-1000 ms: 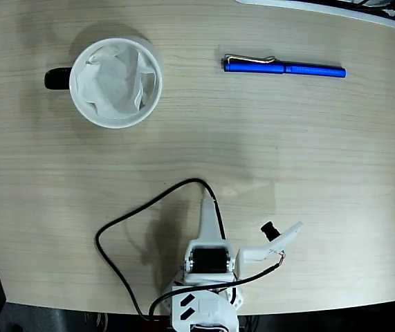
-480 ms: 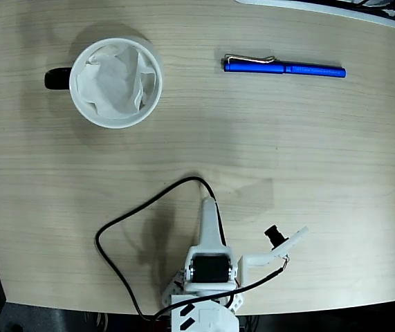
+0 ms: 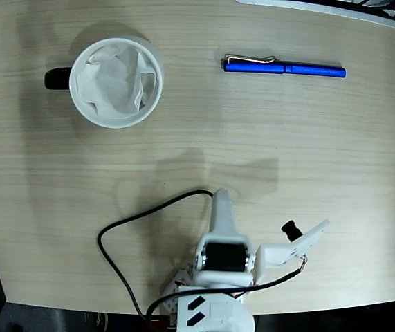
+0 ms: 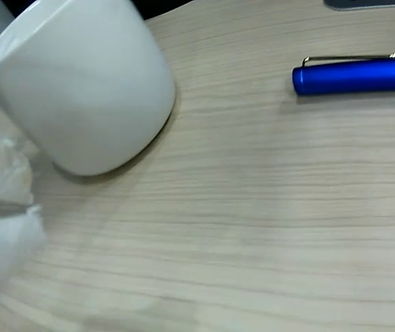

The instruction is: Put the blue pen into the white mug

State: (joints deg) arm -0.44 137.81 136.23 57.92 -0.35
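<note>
In the fixed view the blue pen (image 3: pixel 284 67) lies flat at the upper right, silver clip on its left part. The white mug (image 3: pixel 115 82) stands at the upper left, black handle pointing left and crumpled white paper inside. My gripper (image 3: pixel 221 198) is low at the bottom centre, pointing up the picture, far from both. Its fingers read as one narrow white wedge with no gap and hold nothing. The wrist view shows the mug (image 4: pixel 86 90) at upper left, the pen's cap end (image 4: pixel 356 75) at upper right, and blurred white fingers (image 4: pixel 0 235) at the left edge.
A black cable (image 3: pixel 138 225) loops over the wooden table (image 3: pixel 308 152) left of the arm. The wrist camera mount (image 3: pixel 301 241) sticks out to the right of the arm. A pale object's edge (image 3: pixel 335 10) shows at the top right.
The arm has shifted right and a little higher in the fixed view, the camera mount and cable moving with it. Pen and mug have stayed put.
</note>
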